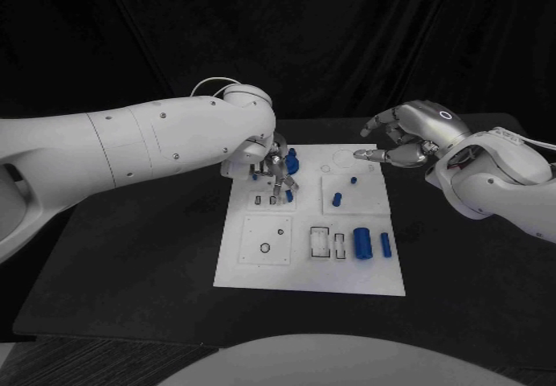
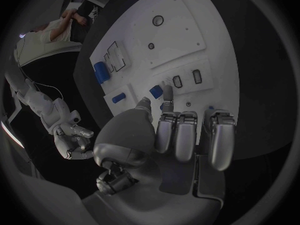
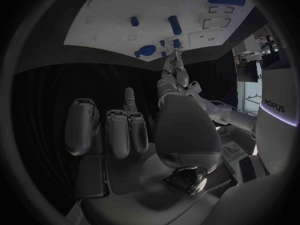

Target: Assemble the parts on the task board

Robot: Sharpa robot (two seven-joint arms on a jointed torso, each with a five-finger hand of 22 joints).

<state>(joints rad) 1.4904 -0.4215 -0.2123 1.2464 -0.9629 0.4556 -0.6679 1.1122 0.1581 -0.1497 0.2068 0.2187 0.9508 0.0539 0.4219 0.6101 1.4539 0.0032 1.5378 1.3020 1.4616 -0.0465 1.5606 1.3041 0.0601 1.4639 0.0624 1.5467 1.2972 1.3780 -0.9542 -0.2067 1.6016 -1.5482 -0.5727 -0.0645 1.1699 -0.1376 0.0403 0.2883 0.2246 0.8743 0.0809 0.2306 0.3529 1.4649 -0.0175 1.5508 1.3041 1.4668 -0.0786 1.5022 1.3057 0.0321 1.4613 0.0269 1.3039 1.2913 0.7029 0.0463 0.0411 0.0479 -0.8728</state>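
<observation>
Left hand (image 1: 269, 161) is lowered over the far-left corner of the flat white rectangular task board (image 1: 249, 273), which lies in the middle of the black worktop (image 1: 139, 241). Its fingertips (image 2: 167, 91) point down at the board surface among several small blue parts; the fingers are bunched near one small blue peg (image 2: 155, 90), but whether that peg is pinched or merely touched cannot be told from these views. A rounded blue knob-like part (image 1: 292, 164) stands just beside this hand, on the side toward the board's middle. Right hand (image 1: 406, 137) hovers above the far-right corner of the board with fingers curled inward and thumb apart from the fingertips; nothing is visible in it. Loose stock: a short blue peg (image 1: 337, 199) near the board centre with long axis running near-to-far, a smaller blue stub (image 1: 353, 178) beyond it, and toward the near right a thick blue cylinder (image 1: 362, 241) and a thinner blue pin (image 1: 386, 244) side by side, both also lying near-to-far. Two empty rectangular slots (image 1: 328, 242) sit just left of the thick cylinder; a plate with a small round hole (image 1: 265, 248) lies further left. Judgement: the left hand is nearer the far-left fixtures, so the coming seating move there is its job.
</observation>
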